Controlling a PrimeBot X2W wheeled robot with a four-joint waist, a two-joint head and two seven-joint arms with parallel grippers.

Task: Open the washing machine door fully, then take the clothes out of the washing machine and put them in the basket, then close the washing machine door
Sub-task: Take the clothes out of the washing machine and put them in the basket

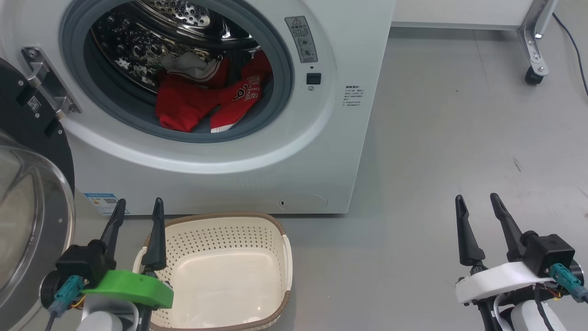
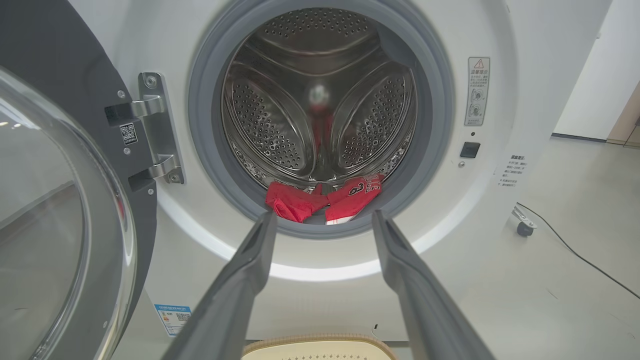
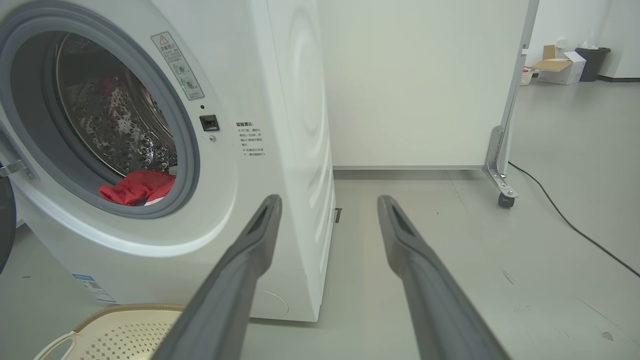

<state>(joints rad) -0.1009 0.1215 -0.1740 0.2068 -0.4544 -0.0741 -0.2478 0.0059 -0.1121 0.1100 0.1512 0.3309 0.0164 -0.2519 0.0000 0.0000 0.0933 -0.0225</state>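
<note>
The white washing machine point(image 1: 321, 151) stands with its round mouth uncovered. Its black door point(image 1: 32, 202) with the glass bowl point(image 2: 45, 225) is swung open on the left. Red clothes point(image 1: 202, 99) with white trim lie at the front of the steel drum, also seen as clothes point(image 2: 325, 200) and clothes point(image 3: 137, 186). The cream basket point(image 1: 220, 230) sits on the floor in front of the machine, with nothing in it. My left gripper point(image 1: 140, 207) is open, raised well above the basket, pointing at the mouth point(image 2: 320, 215). My right gripper point(image 1: 477, 200) is open over bare floor right of the machine point(image 3: 327, 200).
A white panel on a castor leg point(image 1: 533, 55) stands at the back right, with a black cable point(image 1: 574, 50) trailing over the grey floor. Far off in the right wrist view are a cardboard box point(image 3: 557, 67) and a dark bin point(image 3: 592, 62).
</note>
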